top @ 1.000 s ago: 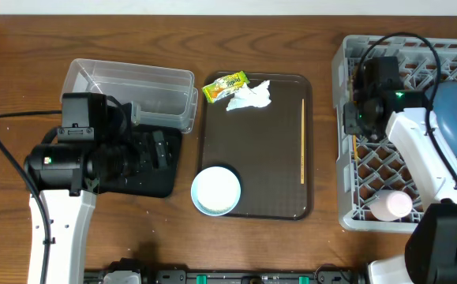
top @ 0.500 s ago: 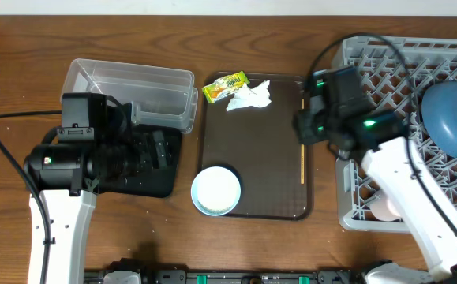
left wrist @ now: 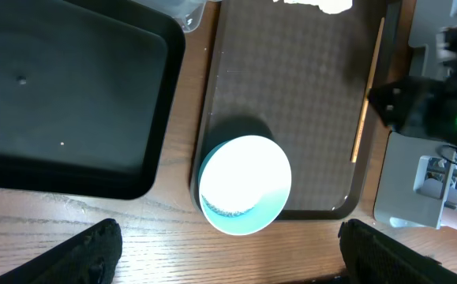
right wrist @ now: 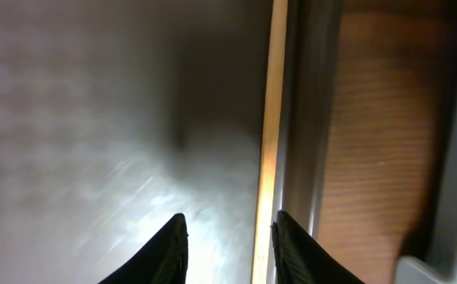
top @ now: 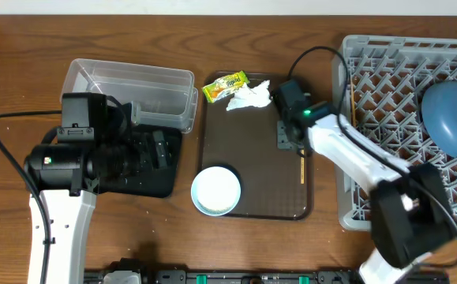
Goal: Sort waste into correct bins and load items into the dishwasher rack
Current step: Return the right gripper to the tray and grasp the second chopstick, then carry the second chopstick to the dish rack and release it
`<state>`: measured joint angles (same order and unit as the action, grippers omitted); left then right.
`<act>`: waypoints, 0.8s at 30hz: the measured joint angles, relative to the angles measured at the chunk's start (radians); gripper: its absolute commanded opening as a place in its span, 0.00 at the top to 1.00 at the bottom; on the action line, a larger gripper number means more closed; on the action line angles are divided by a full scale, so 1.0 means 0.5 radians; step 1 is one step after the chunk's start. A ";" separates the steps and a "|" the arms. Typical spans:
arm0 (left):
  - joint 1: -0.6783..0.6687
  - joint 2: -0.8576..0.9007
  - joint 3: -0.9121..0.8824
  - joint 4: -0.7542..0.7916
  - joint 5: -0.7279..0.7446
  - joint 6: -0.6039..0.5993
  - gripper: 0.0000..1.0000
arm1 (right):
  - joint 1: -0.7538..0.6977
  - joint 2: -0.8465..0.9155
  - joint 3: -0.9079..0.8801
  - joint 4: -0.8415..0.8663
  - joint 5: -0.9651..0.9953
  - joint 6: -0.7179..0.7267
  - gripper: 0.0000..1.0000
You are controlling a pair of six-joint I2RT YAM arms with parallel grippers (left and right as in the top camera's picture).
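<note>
A wooden chopstick lies along the right edge of the brown serving tray. My right gripper is open low over it, with the stick between the fingers close to the right one; it also shows in the overhead view. The yellow-green wrapper and white tissue lie at the tray's far end. The mint-green bowl holds white grains at the tray's near left corner. My left gripper is open and empty above the table. The blue bowl sits in the grey rack.
The clear tub stands at the far left, and the black tray lies in front of it under my left arm. A second thin stick lies in the rack's left side. The pink cup is in the rack, and the white bowl is out of view.
My right arm has swung left from over the rack to the brown tray and come down at the chopstick. The left arm has not moved.
</note>
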<state>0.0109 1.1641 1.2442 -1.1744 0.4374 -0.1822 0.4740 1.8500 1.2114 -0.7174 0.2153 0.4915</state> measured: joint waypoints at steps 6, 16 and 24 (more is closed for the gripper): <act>0.000 0.000 0.000 -0.001 0.000 0.000 0.10 | -0.011 0.172 -0.005 0.040 0.057 0.061 0.71; 0.000 0.000 0.000 0.000 -0.001 0.000 0.10 | -0.050 0.188 -0.004 0.053 -0.014 0.106 0.99; 0.000 0.000 0.000 -0.001 0.000 0.000 0.10 | -0.052 0.107 0.004 -0.046 -0.107 0.066 0.99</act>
<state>0.0109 1.1641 1.2442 -1.1748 0.4374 -0.1822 0.4480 1.9034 1.2133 -0.7403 0.1619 0.5247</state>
